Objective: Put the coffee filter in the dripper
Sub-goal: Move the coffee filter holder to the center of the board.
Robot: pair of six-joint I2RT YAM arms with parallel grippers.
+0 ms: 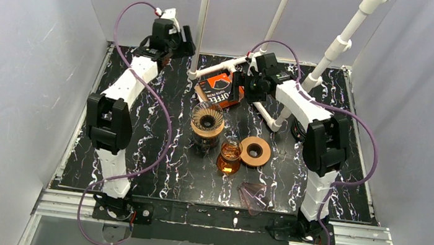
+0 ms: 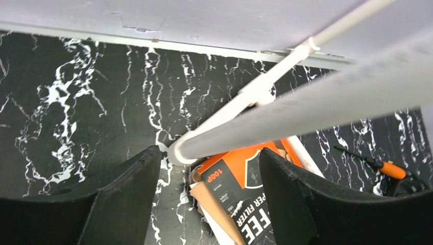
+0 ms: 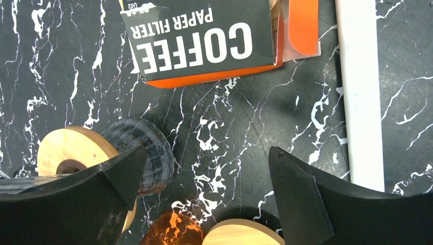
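top view / filter box: an orange-and-black coffee filter box (image 1: 221, 90) was seen lying flat at the back centre of the black marble table (image 1: 152, 171), under white pipes (image 1: 221, 68).
top view / dripper: the glass dripper (image 1: 207, 121) on its wooden collar was placed just in front of the box; an amber glass (image 1: 229, 157) and a wooden ring (image 1: 254, 151) were set near it.
top view / arms: the left gripper (image 1: 178, 38) was moving near the back left corner; the right gripper (image 1: 245, 82) was held beside the box.
left wrist / hand state: the left gripper (image 2: 209, 204) was seen spread apart, nothing held; box and pipe were seen beyond it.
right wrist / hand state: the right gripper (image 3: 204, 199) was seen wide apart and empty, above bare table between box (image 3: 201, 38) and dripper (image 3: 81, 158).
step: judged as the approach to the box; no filter had been taken yet.
next move: judged that a single paper filter would have to be pulled from the box's open end, then carried to the dripper.
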